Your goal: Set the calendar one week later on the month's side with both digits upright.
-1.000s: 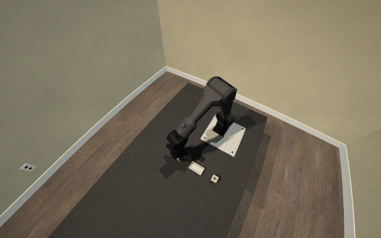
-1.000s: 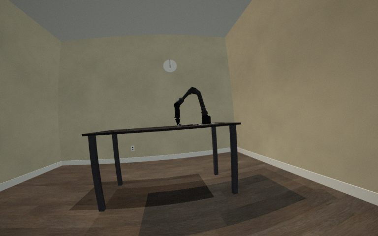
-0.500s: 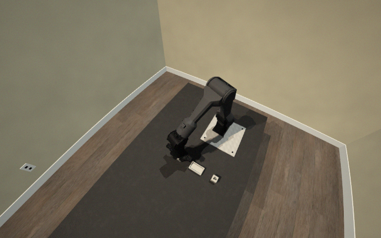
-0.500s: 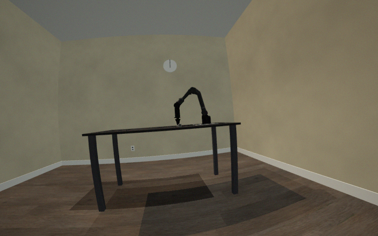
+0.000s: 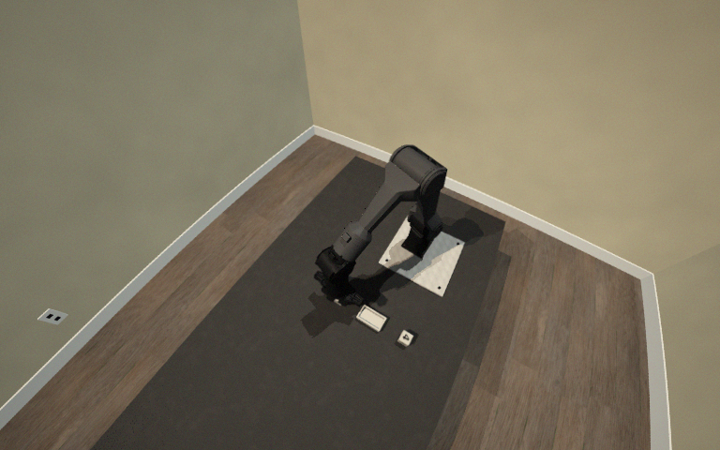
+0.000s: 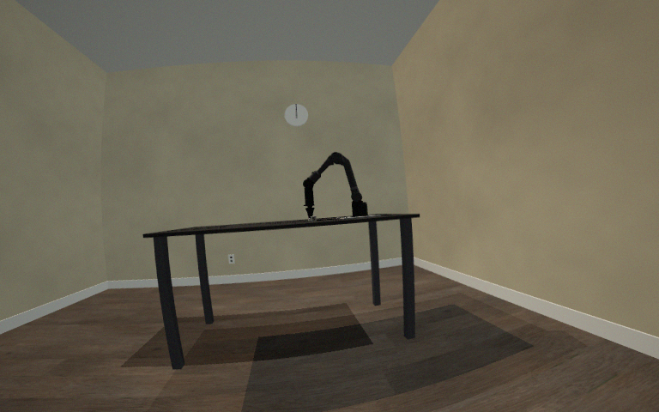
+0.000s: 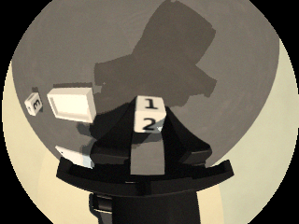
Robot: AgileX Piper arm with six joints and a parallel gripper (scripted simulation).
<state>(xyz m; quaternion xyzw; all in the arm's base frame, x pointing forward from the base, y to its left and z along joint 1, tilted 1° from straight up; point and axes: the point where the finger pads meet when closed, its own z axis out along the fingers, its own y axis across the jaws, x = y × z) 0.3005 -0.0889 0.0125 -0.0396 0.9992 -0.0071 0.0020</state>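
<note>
Step in hand, as we judge it: handling the first of the two cubes outside the tray, for turning or placing. The jaws [image 5: 342, 298] [image 6: 310, 215] are closed on the near cube [image 5: 337, 302] [image 7: 149, 114], one finger against either side. The wrist view shows it low over the table [image 5: 297, 371] [image 6: 232, 227] [image 7: 56, 47]; whether its underside touches, we cannot tell. Appearance: white, sharp-edged, black digits, a 1 and a 2 on adjoining faces, both reading upright in the wrist view. The tray [image 5: 367, 324] [image 7: 92, 106], a shallow white rectangle with a raised rim, lies flat beside the jaws, neither cube in it. The far cube [image 5: 405, 338] [image 7: 34, 104] rests beyond the tray, a 4 uppermost, a 3 on one side. No month's name legible; target date not established. Next move, we judge: keep the grip square, settle which digit must face the month side, then lift clear of the rim. Risk: a tilted cube catching that rim and shifting the tray.

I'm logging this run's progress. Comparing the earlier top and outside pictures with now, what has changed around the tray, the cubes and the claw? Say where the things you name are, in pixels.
Nothing visibly moved. The arm, the tray [image 5: 371, 318] [image 7: 72, 105] and the loose cube [image 5: 405, 337] [image 7: 33, 104] stayed put. The claw [image 5: 338, 299] [image 6: 310, 217] [image 7: 148, 111] now grips the other cube [image 5: 337, 302] [image 7: 149, 115]; no earlier wrist picture shows when it took hold.
</note>
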